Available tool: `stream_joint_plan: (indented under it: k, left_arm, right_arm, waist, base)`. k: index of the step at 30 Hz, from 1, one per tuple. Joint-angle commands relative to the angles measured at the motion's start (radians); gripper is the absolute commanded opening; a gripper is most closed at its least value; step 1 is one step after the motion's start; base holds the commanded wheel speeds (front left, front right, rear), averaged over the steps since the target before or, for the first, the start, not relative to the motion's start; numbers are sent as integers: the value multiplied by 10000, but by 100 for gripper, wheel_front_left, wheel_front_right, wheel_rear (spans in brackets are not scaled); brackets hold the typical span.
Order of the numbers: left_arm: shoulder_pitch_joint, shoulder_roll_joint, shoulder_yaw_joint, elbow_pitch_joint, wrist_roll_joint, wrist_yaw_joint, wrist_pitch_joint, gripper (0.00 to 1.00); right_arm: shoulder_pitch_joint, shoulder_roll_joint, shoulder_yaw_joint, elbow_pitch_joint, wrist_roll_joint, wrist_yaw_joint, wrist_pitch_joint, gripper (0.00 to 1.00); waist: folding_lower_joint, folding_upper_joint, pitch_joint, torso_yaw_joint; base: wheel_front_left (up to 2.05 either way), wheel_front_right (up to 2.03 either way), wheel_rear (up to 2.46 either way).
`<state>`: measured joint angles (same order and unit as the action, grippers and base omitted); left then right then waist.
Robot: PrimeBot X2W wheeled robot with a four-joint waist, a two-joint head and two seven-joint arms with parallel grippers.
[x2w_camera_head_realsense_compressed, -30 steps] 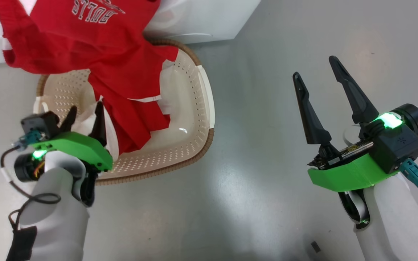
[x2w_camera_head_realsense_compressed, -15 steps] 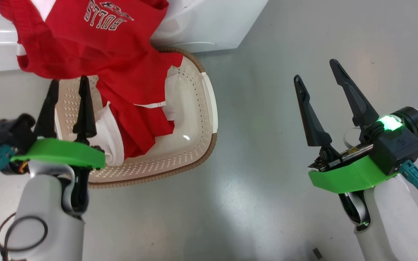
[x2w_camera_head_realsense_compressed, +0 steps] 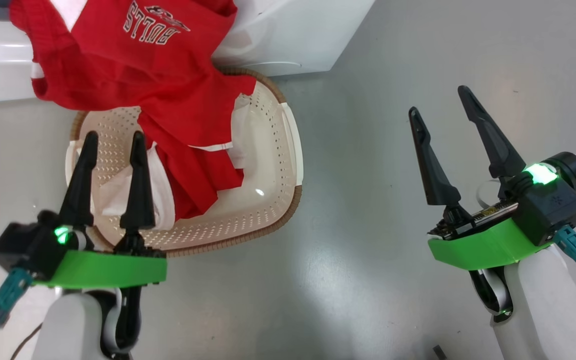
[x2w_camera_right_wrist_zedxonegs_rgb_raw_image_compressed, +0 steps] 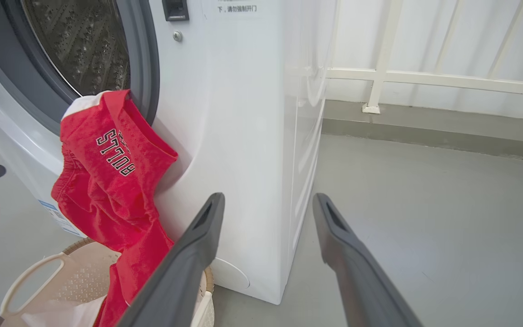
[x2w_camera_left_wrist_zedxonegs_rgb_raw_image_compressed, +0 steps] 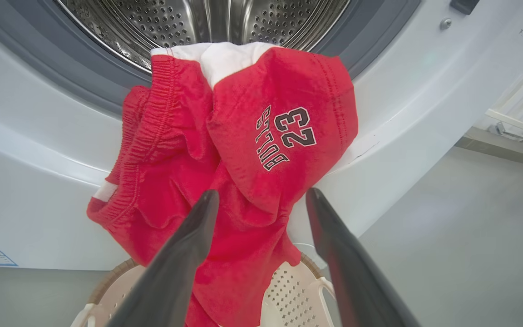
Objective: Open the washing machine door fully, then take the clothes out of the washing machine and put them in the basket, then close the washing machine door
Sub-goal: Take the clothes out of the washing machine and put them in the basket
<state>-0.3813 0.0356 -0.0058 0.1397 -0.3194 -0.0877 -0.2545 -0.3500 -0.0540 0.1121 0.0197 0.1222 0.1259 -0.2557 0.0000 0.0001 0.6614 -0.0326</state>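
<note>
Left gripper (x2w_camera_head_realsense_compressed: 114, 136) and right gripper (x2w_camera_head_realsense_compressed: 438, 100) both stand wide apart, holding nothing. The clothes (x2w_camera_head_realsense_compressed: 133, 65) hang from the drum lip of the washing machine (x2w_camera_head_realsense_compressed: 288, 35), lower end lying in the basket (x2w_camera_head_realsense_compressed: 294, 197). Risk: tugging the tail alone could drag the light basket or spill cloth over its rim. Bare floor (x2w_camera_head_realsense_compressed: 368, 250) lies open rightward; the machine front closes the far side.
</note>
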Motion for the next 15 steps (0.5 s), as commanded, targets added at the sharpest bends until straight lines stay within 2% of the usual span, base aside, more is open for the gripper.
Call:
stream_joint_plan:
  k: [1,6,15]
  left_arm:
    - [480,156,205,-604,-63,190,-72,100]
    - [993,151,-20,-1511,-201,602,-5,100]
    - [1462,149,-240,-2361,-430,1015,233,100]
  right_arm:
    - [284,38,158,-298,9,48,-61,100]
    - [335,38,88,-357,13,48,-61,100]
    - [335,38,74,-365,39,48,-61,100]
  waist:
    - [0,-1,1,34]
    - [0,-1,-16,96]
    - [0,-1,-10,132]
  base:
    - [0,0,0]
    - [0,0,0]
    - [0,0,0]
